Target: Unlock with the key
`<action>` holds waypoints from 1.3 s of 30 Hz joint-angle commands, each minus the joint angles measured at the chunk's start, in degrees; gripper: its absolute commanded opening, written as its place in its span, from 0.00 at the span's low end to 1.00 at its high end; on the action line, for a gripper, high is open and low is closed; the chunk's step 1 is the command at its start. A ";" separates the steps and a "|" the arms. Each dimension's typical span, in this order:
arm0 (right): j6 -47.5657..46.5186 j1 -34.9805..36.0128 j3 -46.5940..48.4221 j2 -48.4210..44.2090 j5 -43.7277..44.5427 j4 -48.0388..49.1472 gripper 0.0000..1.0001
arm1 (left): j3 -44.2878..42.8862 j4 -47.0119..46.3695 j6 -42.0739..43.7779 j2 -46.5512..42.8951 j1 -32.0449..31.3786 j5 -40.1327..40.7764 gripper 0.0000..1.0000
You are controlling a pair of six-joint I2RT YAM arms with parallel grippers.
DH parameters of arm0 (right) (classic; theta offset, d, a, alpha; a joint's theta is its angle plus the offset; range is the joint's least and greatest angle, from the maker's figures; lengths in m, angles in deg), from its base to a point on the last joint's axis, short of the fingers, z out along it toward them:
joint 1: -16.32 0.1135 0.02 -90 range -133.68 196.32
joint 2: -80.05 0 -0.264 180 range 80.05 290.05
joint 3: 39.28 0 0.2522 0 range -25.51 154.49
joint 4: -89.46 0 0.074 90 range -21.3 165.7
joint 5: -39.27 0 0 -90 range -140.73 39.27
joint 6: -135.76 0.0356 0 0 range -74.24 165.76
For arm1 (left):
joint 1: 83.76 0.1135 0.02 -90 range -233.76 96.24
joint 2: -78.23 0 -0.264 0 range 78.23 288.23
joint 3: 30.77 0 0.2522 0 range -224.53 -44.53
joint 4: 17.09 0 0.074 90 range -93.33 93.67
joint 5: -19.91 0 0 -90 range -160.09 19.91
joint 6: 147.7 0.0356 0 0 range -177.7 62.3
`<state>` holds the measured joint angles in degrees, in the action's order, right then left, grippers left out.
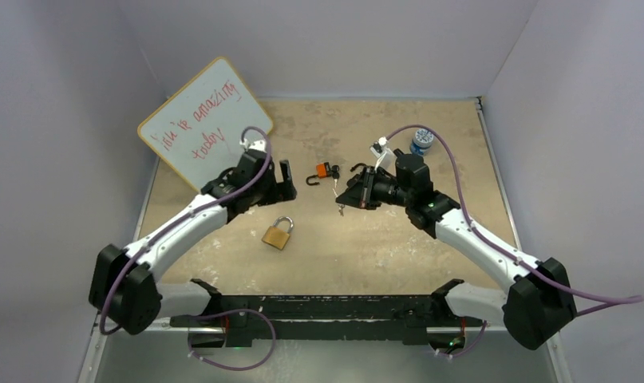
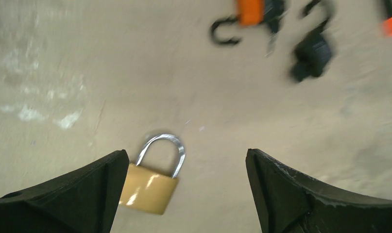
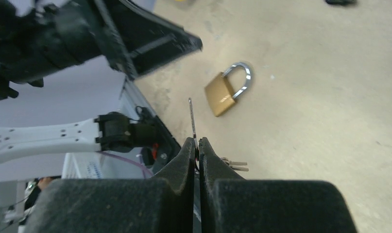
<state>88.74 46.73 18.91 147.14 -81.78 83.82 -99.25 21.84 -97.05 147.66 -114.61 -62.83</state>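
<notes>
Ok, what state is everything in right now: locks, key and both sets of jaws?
Brass padlock: shackle shut, lying flat on the table.
Orange padlock: shackle swung open.
Key: pinched in the right jaws, blade sticking out.
Left jaws: open, empty.
Right jaws: shut on the key.

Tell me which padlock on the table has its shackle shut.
The brass padlock, nearer the arm bases: both legs of its silver shackle sit in the body. On the orange padlock the dark shackle hangs open like a hook.
</notes>
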 commanded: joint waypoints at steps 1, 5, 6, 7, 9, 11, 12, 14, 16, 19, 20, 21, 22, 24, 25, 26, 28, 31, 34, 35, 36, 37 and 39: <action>-4.69 0.00 -0.36 -1.87 5.61 -6.64 0.00 | 5.02 4.40 3.98 6.23 0.18 0.92 0.95; -5.24 0.05 -1.56 -2.40 5.91 -7.59 0.00 | 8.38 -1.68 8.32 9.81 0.19 -6.83 0.95; -5.25 0.00 -1.92 -2.79 6.01 -7.66 0.00 | 8.67 -1.87 8.49 10.33 0.18 -6.98 0.95; -5.27 0.00 -2.34 -3.10 6.07 -7.73 0.00 | 8.76 -1.57 8.91 10.97 0.20 -7.00 0.95; -5.29 0.05 -2.74 -3.45 6.30 -7.93 0.00 | 8.61 -0.73 9.85 12.16 0.15 -6.71 0.95; -5.49 0.02 -2.85 -3.53 6.37 -7.94 0.00 | 8.49 -0.14 10.18 13.29 0.16 -6.60 0.95; -5.53 0.00 -2.84 -3.47 6.28 -7.94 0.00 | 8.66 -0.19 10.17 13.70 0.11 -6.80 0.95; -5.95 0.04 -2.85 -3.46 6.04 -7.94 0.00 | 9.16 -0.64 10.13 14.25 -0.05 -8.08 0.95; -6.12 0.05 -2.93 -3.37 6.00 -7.94 0.00 | 10.09 -1.55 9.92 14.41 -0.17 -10.89 0.94; -6.24 0.00 -3.17 -3.37 5.91 -7.94 0.00 | 11.67 -3.03 9.01 14.05 -0.39 -14.63 0.92; -6.25 0.06 -3.34 -3.37 5.91 -7.94 0.00 | 12.00 -3.03 8.04 13.80 -0.43 -14.49 0.92; -6.29 0.00 -3.47 -3.44 5.96 -7.94 0.00 | 12.20 -2.75 7.06 13.49 -0.42 -13.95 0.91; -6.23 0.01 -3.54 -3.45 5.94 -7.94 0.00 | 12.26 -2.38 5.95 13.19 -0.48 -13.08 0.91; -6.23 0.00 -3.72 -3.50 5.98 -7.94 0.00 | 11.79 -0.24 2.80 13.02 -0.62 -9.57 0.89; -6.19 0.06 -3.81 -3.39 5.86 -7.94 0.00 | 11.48 0.96 1.29 13.04 -0.80 -8.27 0.89; -6.24 0.06 -3.85 -3.33 5.85 -7.88 0.00 | 11.21 1.89 0.03 13.16 -0.96 -7.55 0.87; -6.31 -0.07 -3.76 -3.14 5.78 -7.86 0.00 | 10.79 3.64 -2.19 13.30 -1.37 -4.43 0.85; -6.31 0.00 -3.81 -2.93 5.74 -7.86 0.00 | 11.02 4.04 -4.19 13.40 -2.12 -2.31 0.78; -6.33 0.00 -3.91 -2.93 5.93 -7.86 0.00 | 10.59 4.17 -4.38 13.69 -2.51 -0.91 0.74; -6.33 0.02 -3.98 -3.00 6.06 -7.86 0.00 | 10.08 4.46 -4.08 13.67 -2.48 0.02 0.74; -6.33 0.04 -4.07 -2.99 6.00 -7.87 0.00 | 9.08 4.89 -3.75 13.57 -2.46 1.02 0.75; -6.33 0.02 -4.08 -2.97 6.07 -7.86 0.00 | 7.87 5.35 -3.39 13.12 -2.61 2.14 0.76; -6.50 0.00 -4.01 -2.94 6.00 -7.86 0.00 | 5.25 6.33 -2.82 11.64 -2.62 4.60 0.77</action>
<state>83.32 46.73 15.24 144.78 -76.76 75.38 -88.69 25.97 -99.39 161.74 -116.98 -64.64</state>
